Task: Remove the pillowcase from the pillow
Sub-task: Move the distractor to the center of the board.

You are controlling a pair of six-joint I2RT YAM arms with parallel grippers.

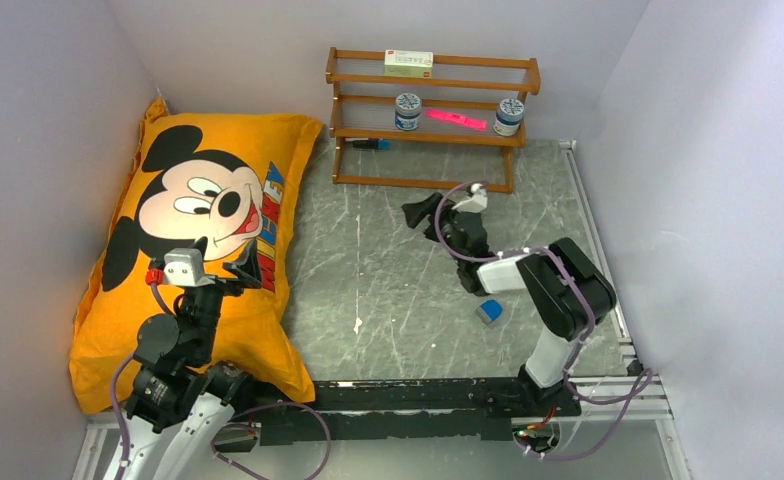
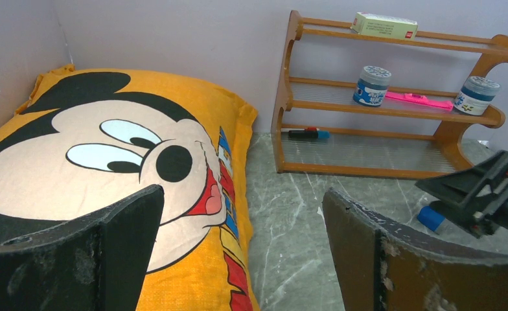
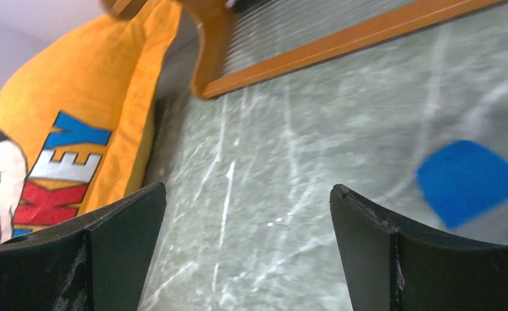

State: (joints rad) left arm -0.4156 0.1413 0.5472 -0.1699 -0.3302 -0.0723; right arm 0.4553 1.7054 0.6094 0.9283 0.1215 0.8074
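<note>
The orange-yellow pillowcase [image 1: 193,250] with the Mickey Mouse face up lies along the left wall. It fully covers the pillow, which is hidden inside. My left gripper [image 1: 248,272] hovers over the pillowcase's right side, open and empty. In the left wrist view [image 2: 242,246] its jaws straddle the right edge of the pillowcase [image 2: 173,129]. My right gripper [image 1: 423,213] is open and empty above the table's middle, in front of the shelf. In the right wrist view [image 3: 248,240] it points toward the pillowcase [image 3: 102,84], well short of it.
A wooden shelf [image 1: 428,110] stands at the back with a box, two jars, a pink item and a marker. A small blue block [image 1: 489,311] lies on the grey table by the right arm. Walls close in on the left, back and right.
</note>
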